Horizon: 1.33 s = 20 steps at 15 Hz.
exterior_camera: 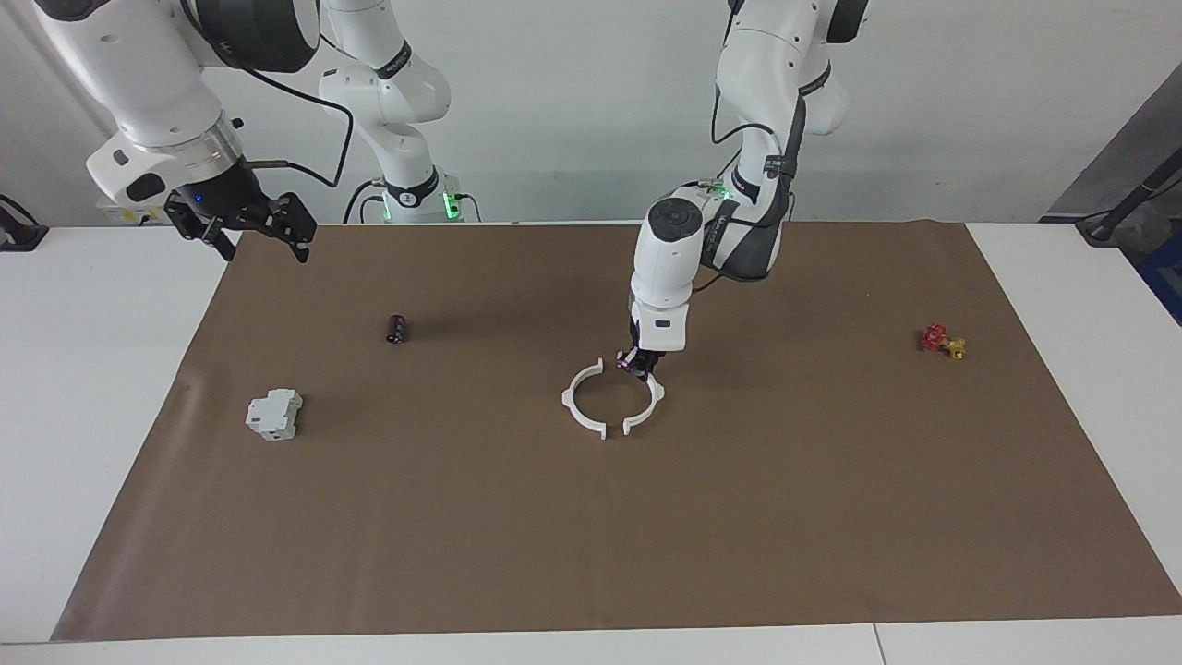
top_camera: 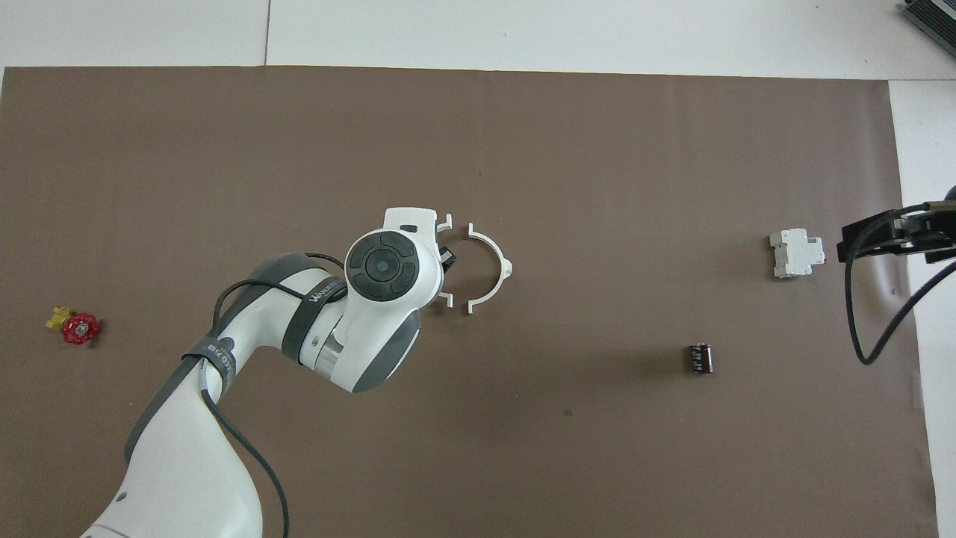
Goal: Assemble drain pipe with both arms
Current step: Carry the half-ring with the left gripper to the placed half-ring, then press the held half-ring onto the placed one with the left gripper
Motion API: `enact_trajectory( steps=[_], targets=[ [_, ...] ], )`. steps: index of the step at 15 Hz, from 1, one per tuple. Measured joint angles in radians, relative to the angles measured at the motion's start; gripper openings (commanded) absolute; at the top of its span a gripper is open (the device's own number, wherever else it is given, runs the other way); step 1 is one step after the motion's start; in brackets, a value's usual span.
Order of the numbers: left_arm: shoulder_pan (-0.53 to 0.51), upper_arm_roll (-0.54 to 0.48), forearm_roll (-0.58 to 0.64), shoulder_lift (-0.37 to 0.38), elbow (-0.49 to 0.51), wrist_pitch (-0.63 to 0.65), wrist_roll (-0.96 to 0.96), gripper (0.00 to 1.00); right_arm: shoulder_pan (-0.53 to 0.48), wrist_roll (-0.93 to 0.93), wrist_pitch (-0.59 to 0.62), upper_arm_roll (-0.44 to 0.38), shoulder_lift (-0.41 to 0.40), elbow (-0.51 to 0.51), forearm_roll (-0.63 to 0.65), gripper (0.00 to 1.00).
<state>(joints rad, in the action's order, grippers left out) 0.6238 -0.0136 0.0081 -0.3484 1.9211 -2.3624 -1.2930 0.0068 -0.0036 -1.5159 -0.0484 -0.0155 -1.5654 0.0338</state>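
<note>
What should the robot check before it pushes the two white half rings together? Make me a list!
1. Left gripper has a firm hold on its half ring: ok, shut on it.
2. Other half ring lies flat on the brown mat: ok.
3. Open sides face each other: ok, together they nearly make a circle.
4. Tab ends line up: cannot tell; small gaps show at both ends.
5. Held half is touching the mat: cannot tell.
6. Right gripper is ready to help: not ok, it waits open over the mat's side edge at the right arm's end, away from the rings.
</note>
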Motion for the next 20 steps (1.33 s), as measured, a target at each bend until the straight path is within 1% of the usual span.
enact_trajectory(
  steps=[2, 8, 12, 15, 20],
  targets=[
    [-0.002, -0.010, 0.008, -0.022, -0.026, 0.002, 0.000, 0.00, 0.000, 0.000, 0.000, 0.000, 0.000, 0.000, 0.000, 1.00],
    [0.018, -0.005, 0.024, -0.027, -0.031, 0.006, -0.050, 0.00, 0.000, 0.000, 0.000, 0.000, 0.000, 0.000, 0.000, 1.00],
    [0.056, -0.004, 0.050, -0.030, -0.028, 0.041, -0.088, 0.00, 0.000, 0.000, 0.000, 0.000, 0.000, 0.000, 0.000, 1.00],
    [0.059, -0.004, 0.090, -0.030, -0.031, 0.120, -0.121, 0.00, 0.000, 0.000, 0.000, 0.000, 0.000, 0.000, 0.000, 1.00],
    [0.071, -0.004, 0.117, -0.029, -0.034, 0.121, -0.186, 0.00, 0.000, 0.000, 0.000, 0.000, 0.000, 0.000, 0.000, 1.00]
  ],
)
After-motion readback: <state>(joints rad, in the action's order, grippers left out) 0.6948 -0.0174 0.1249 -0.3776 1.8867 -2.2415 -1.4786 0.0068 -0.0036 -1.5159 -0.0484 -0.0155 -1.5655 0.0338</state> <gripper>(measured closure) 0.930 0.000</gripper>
